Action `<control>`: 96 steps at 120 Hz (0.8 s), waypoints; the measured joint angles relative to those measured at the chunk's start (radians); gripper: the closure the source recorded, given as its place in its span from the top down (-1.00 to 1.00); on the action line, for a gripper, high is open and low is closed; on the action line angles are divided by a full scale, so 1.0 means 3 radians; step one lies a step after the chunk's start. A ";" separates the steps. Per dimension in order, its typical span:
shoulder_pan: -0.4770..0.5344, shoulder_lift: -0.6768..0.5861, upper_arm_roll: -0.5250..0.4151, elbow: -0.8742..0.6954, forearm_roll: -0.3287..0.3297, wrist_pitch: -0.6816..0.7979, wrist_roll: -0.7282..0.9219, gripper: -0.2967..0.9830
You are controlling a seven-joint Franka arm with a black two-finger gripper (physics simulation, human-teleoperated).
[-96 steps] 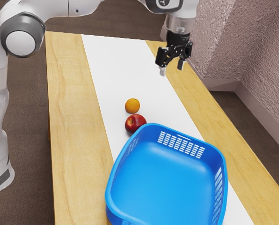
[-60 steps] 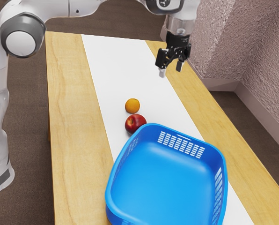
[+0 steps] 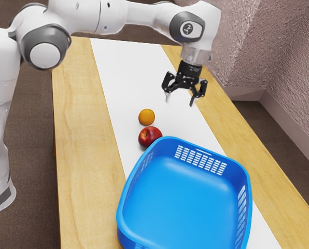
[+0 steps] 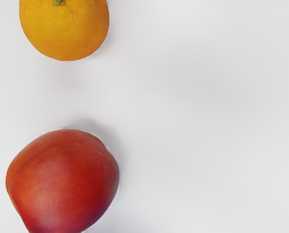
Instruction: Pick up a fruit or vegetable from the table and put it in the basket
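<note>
You are looking at one black two-finger gripper (image 3: 180,100) hanging open above the table (image 3: 82,155), its two fingers standing apart. A small dark emblem (image 3: 188,28) is marking the arm above it, too tiny to read.

Below, on the white strip (image 3: 128,72) running along the table, two fruits are resting, nearer the strip's edge on the exterior view's left: one orange (image 3: 146,117) and one red fruit (image 3: 150,136). The wrist view is showing you a white gap between them and a greenish stem mark (image 4: 59,2) on the orange; its borders are cutting off part of each fruit.

The red fruit is sitting between the orange and one blue basket (image 3: 167,150), whose rim is hiding a little of it, so you cannot tell whether they are touching. The basket is standing across the strip, its near end being cropped by the exterior view.
</note>
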 joint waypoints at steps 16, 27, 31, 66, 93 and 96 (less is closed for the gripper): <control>-0.0096 -0.0067 -0.0017 -0.0030 0.0143 0.0014 0.0999 0.54; -0.0134 -0.0044 -0.0021 -0.0177 0.0203 0.0050 0.1572 0.54; -0.0131 -0.0085 -0.0020 -0.0301 0.0238 0.0087 0.1765 0.54; -0.0143 -0.0429 -0.0028 -0.0770 0.0326 0.0307 0.3070 0.54; -0.0151 -0.0242 -0.0169 -0.0744 0.0317 0.0437 0.3754 0.54; -0.0152 -0.0227 -0.0178 -0.0742 0.0316 0.0451 0.3816 0.54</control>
